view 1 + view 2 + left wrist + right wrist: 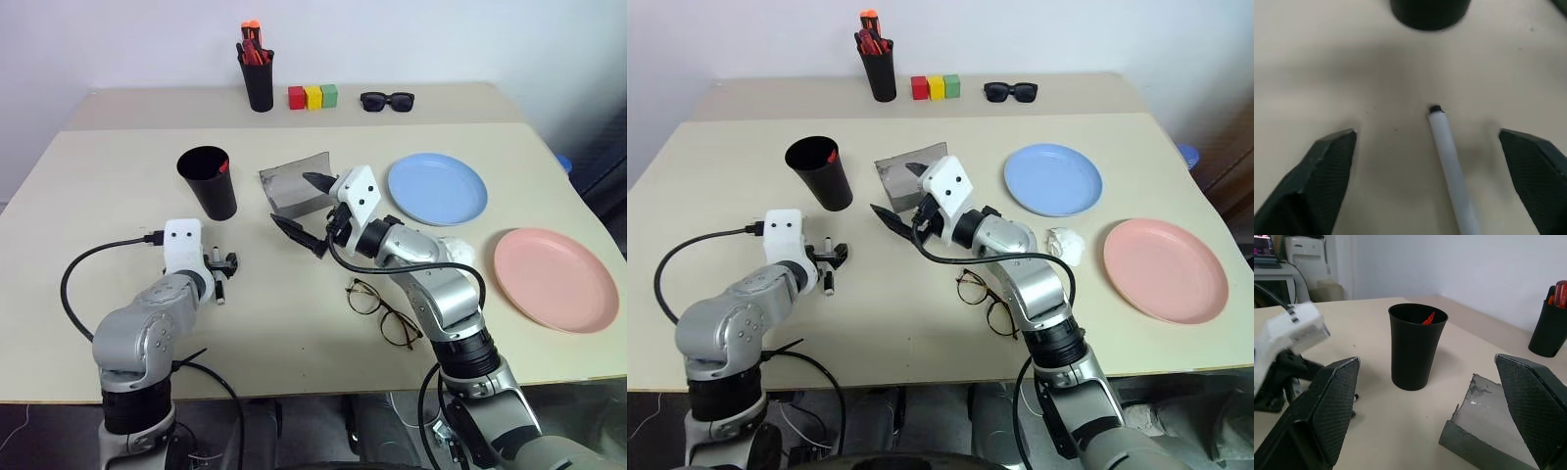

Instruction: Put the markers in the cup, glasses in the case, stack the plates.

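The table [294, 323] is smooth, matte beige. On it stands the cup [208, 181], a tapered matte black tumbler wider at the rim, with the red marker [224, 166] leaning inside, its end showing at the lip. The white marker [1452, 171], a slim smooth cylinder with a small black end, lies flat on the table near the cup. The left claw [221, 266] points forward and down over it, its two black ribbed fingers spread wide, one on each side of the pen and not touching it.

The case [294, 184], grey and felt-like, stands hinged open beside the cup. The right claw [306, 211] hangs just in front of it, roughly level, aimed toward the cup, jaws wide and holding nothing. The glasses [382, 310], thin dark wire with clear lenses, lie on the table beside the right forearm. Two round shallow plates lie apart on the right: the blue plate [438, 188] farther back, the pink plate [554, 279] nearer the table's edge.
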{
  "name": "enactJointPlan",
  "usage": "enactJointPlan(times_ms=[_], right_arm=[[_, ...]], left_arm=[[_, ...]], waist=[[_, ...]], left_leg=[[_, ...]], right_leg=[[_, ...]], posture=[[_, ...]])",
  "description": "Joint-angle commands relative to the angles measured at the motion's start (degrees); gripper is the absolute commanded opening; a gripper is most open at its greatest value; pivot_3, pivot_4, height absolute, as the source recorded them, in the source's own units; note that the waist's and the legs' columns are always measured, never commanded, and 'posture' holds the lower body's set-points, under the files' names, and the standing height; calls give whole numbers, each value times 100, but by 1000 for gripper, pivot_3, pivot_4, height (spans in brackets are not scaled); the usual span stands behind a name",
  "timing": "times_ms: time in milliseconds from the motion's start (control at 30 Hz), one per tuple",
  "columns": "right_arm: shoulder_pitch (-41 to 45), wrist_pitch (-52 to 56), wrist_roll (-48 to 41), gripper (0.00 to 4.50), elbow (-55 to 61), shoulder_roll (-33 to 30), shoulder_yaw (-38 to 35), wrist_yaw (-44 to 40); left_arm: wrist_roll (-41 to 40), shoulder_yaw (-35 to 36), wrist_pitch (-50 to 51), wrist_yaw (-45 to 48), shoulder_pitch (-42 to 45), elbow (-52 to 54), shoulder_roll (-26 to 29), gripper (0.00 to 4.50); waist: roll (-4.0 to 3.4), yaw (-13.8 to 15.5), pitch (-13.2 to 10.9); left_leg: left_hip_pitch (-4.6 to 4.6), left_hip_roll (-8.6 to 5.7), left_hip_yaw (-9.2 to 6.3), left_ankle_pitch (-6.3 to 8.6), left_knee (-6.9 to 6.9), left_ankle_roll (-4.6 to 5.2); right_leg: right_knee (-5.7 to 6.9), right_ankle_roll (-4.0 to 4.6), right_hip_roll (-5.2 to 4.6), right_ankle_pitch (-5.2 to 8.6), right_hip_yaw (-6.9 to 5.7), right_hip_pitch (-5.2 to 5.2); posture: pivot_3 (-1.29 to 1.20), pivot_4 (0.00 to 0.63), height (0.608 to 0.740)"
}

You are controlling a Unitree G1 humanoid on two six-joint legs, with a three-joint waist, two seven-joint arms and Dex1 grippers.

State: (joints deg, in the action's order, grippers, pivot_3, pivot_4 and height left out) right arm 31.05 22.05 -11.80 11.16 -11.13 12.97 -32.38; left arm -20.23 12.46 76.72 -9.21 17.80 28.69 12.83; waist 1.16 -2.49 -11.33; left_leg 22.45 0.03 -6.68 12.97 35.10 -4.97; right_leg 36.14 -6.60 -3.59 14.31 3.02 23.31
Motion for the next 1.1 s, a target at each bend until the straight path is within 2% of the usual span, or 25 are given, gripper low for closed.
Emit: enactJointPlan(times_ms=[33, 67, 100, 267, 300, 333, 367, 400, 500, 567, 667, 767, 833, 1000, 1100], right_arm=[[30, -128, 4, 4500, 235, 42, 7, 11], [33, -131, 8, 4500, 228, 46, 6, 8], [37, -139, 14, 4500, 219, 48, 6, 4], [45, -169, 31, 4500, 186, 62, 31, -11], [46, -171, 32, 4500, 186, 65, 35, -11], [47, -169, 31, 4500, 188, 67, 39, -11], [48, -167, 31, 4500, 190, 68, 42, -11], [47, -166, 30, 4500, 198, 63, 42, -16], [85, -139, -10, 4500, 212, 2, -33, -59], [107, -132, -45, 4500, 209, -27, -80, -89], [368, 250, -812, 4500, 237, 292, -660, 24], [612, 391, -1077, 4500, 117, 425, -910, 109], [670, 391, -1086, 4500, 31, 434, -916, 119], [732, 199, -984, 4500, -83, 477, -777, 93], [777, 194, -994, 4500, -39, 509, -792, 178]], left_arm=[[114, 127, 412, -3, 196, -99, -133, 4474], [140, 144, 461, 27, 237, -102, -147, 3934], [172, 140, 480, 59, 275, -102, -148, 3660], [352, 125, 517, 125, 403, -146, -129, 1240], [381, 131, 511, 137, 409, -146, -132, 639], [417, 139, 479, 149, 407, -138, -127, 207], [452, 144, 457, 164, 406, -132, -126, 39], [523, 162, 288, 155, 402, -120, -88, 39], [959, 647, -1519, -87, 622, -110, 116, 39], [917, 936, -2209, -41, 761, -113, 110, 39], [1070, 1053, -3358, 268, 1140, -300, 646, 39], [1317, 666, -4230, 690, 1686, -1017, 1208, 39], [1368, 410, -4545, 877, 1985, -1515, 1286, 39], [1642, -257, -5620, 1204, 2767, -3072, 1046, 39], [1647, -338, -6135, 1245, 2899, -3802, 840, 39]], waist=[[-1, 0, 1], [-1, -1, 1], [-1, -3, 1], [-1, -1, 1], [-1, -1, 1], [-1, -1, 1], [-1, -1, 1], [-1, -1, 1], [0, -4, 0], [1, 4, 0], [0, 10, -1], [0, 24, -1], [2, 58, 0], [0, 53, 0], [0, -9, 0]], left_leg=[[0, 0, 0, 0, 0, 0], [-1, 0, 0, 0, 1, 0], [-1, 0, 0, 0, 1, 0], [-1, 0, 0, 0, 0, 0], [-1, 0, 0, 0, 0, -1], [-1, 0, 0, 0, 0, -1], [-1, 0, 0, 0, 0, -1], [-1, 0, 0, 0, 0, -1], [1, 0, 0, 0, 0, -1], [3, 1, 0, -1, -1, -2], [6, 0, 0, -1, -2, -3], [10, 0, 1, -1, 1, -3], [7, -1, 1, -1, 1, -3], [9, -3, 2, -1, -1, -2], [13, -2, 2, -1, -5, -2]], right_leg=[[0, 0, 1, 0, 0, 0], [0, 0, 0, 0, 0, -1], [0, 0, 0, 0, 0, -1], [0, -1, 0, 0, 0, -1], [0, -1, 0, 0, 0, -1], [0, -1, 0, 0, 0, -1], [0, -1, 0, 0, 0, -1], [0, -1, 0, 0, 0, -1], [0, 0, 1, -1, 0, 2], [0, 2, 0, -2, 0, 8], [-3, 2, -1, -2, 0, 8], [-3, 1, 0, -2, 0, 8], [-5, 1, -1, -2, -2, 2], [-11, -2, -2, -2, -2, 3], [-4, -3, -2, -2, -1, 12]], posture=[[0, 150, 740], [0, 150, 740], [0, 150, 740], [0, 150, 740], [0, 150, 740], [0, 150, 740], [0, 150, 740], [0, 150, 740], [0, 150, 740], [0, 150, 740], [0, 150, 740], [0, 150, 740], [0, 150, 740], [0, 150, 740], [0, 150, 740]])
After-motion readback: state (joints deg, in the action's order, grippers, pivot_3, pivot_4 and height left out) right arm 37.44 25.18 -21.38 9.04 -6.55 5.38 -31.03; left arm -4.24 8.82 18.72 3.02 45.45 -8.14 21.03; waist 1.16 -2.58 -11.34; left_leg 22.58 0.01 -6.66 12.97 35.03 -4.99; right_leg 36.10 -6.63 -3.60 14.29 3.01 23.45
